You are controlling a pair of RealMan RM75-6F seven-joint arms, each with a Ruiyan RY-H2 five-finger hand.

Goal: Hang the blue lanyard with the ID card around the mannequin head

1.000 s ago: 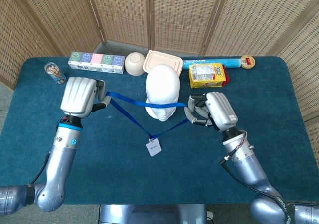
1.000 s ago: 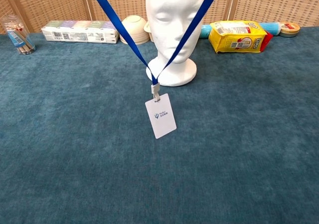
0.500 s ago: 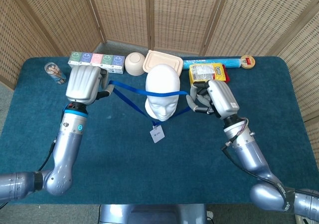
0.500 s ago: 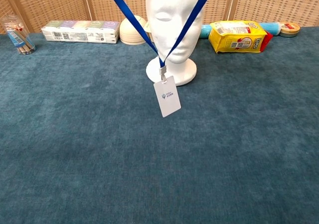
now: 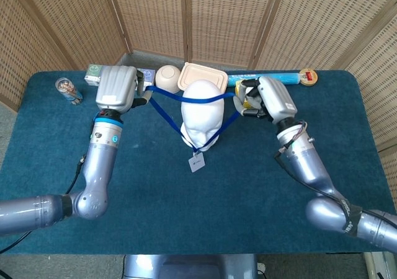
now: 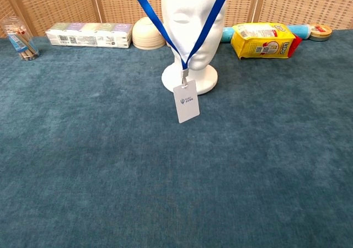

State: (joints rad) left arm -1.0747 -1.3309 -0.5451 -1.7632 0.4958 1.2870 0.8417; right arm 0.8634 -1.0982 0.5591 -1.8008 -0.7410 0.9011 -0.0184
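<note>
The white mannequin head [image 5: 201,115] stands upright mid-table, also seen face-on in the chest view [image 6: 192,33]. The blue lanyard [image 5: 180,96] is stretched over its crown, its two strands running down past the face [image 6: 207,25] to a clip. The white ID card [image 5: 196,162] hangs in front of the neck base [image 6: 186,101]. My left hand [image 5: 118,88] holds the strap's left end, up beside the head. My right hand [image 5: 267,97] holds the right end at about the same height. Neither hand shows in the chest view.
Along the far edge lie a row of small boxes [image 6: 88,34], a beige bowl [image 5: 167,79], a lidded food container [image 5: 203,75], a yellow snack bag [image 6: 263,39], a blue roll [image 5: 282,77] and a tape disc [image 5: 307,76]. A glass [image 5: 67,90] stands far left.
Both hands have moved toward the far edge, carrying the loop from the face level to over the crown. The card has swung in closer to the neck base.
</note>
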